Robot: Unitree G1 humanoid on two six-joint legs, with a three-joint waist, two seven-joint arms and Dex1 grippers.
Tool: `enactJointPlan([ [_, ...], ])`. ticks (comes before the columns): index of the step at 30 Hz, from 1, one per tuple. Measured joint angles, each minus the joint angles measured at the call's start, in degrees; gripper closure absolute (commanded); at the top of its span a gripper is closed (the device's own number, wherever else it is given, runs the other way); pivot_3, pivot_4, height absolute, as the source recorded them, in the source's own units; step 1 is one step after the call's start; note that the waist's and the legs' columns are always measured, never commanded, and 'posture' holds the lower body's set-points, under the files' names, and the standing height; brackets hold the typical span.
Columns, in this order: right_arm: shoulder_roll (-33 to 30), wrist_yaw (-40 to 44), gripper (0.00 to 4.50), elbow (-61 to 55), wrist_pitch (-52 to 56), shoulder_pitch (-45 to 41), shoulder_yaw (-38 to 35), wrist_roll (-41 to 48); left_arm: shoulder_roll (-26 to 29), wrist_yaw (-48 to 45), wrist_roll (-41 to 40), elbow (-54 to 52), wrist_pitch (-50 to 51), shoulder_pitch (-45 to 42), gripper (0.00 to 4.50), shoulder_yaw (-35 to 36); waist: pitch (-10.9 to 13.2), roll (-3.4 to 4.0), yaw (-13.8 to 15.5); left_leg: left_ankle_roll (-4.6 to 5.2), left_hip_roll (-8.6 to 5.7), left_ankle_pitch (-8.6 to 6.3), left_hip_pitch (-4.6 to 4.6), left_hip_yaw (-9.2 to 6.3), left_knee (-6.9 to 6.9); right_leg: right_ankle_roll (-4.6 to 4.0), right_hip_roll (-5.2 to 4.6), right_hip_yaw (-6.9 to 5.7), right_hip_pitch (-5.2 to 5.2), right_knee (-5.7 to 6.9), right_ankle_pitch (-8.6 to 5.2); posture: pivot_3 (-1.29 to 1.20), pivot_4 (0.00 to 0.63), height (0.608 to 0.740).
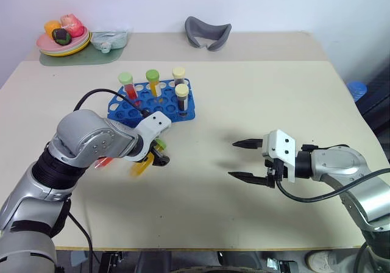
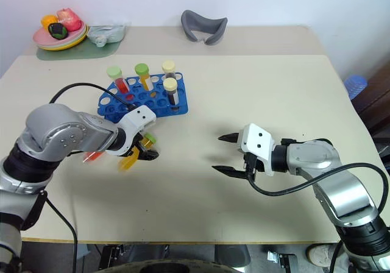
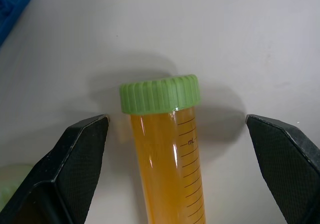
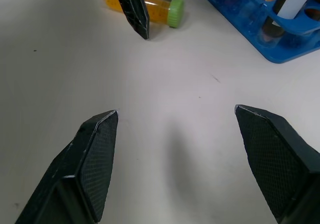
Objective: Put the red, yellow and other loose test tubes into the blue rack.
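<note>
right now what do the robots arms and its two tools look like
Both arms are smooth silver-grey metal shells with black ribbed joints, and a black cable loops along each. Each wrist ends in a white angular plastic housing. The left tool and right tool each carry two black pointed fingers with finely textured inner pads.

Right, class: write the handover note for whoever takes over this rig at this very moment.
Left gripper: open, fingers either side of the yellow-orange tube, which lies on the table; not gripped yet.
Right gripper: open, holding nothing, over bare table.
Blue rack: four capped tubes stand in it.
A red tube lies on the table, partly hidden by the left arm.
Left: grip the yellow-orange tube, rack it, then the red one.
</note>
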Motion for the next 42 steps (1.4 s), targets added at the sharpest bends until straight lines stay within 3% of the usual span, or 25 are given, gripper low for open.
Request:
enactJointPlan([
  [6, 0.0, -0.57, 0.71, -0.04, 0.04, 0.48, 0.01, -0.01, 1.89, 0.02, -1.45, -0.06, -0.22, 0.01, 0.0, -0.4, 0.0, 0.0, -0.27, 0.0, 0.0, 0.0, 0.02, 0.01, -0.01, 0.0, 0.01, 0.02, -0.02, 0.03, 0.0, 0.0, 0.15, 0.74],
  [10, -0.01, -0.67, 0.71, -0.04, 0.04, 0.92, 0.01, -0.02, 6.35, -0.07, -3.23, -0.35, -0.07, 0.78, 0.0, -0.36, 0.0, -0.01, -0.28, 0.0, 0.02, 0.0, 0.0, 0.0, -0.04, 0.0, 0.03, 0.02, -0.08, 0.04, 0.0, 0.0, 0.15, 0.74],
  [13, -0.01, -0.66, 0.65, -0.04, 0.03, 1.05, 0.01, -0.01, 8.37, -0.02, -4.15, -0.93, 0.02, 1.2, 0.87, -0.37, 0.01, -0.02, -0.09, 0.0, 0.0, 0.0, -0.03, 0.01, -0.01, 0.0, 0.0, 0.02, -0.06, 0.02, 0.0, 0.0, 0.15, 0.74],
  [16, -0.02, -0.64, 0.65, -0.04, 0.03, 1.04, 0.01, 0.0, 8.6, 0.12, -5.07, -1.46, 0.02, 1.36, 2.36, -0.4, 0.01, -0.02, -0.05, 0.0, 0.0, 0.0, -0.04, 0.0, -0.02, 0.0, 0.0, 0.01, -0.06, 0.02, 0.0, 0.0, 0.15, 0.74],
  [42, 0.04, -1.38, 0.65, -0.05, 0.15, 0.92, 0.09, -0.01, 3.71, 2.38, -2.87, -0.05, 0.02, 0.43, 2.36, -0.12, -0.01, -0.01, 0.48, 0.0, -0.03, 0.0, -0.03, 0.0, 0.05, 0.0, -0.03, 0.01, 0.0, 0.02, 0.0, 0.0, 0.15, 0.74],
])
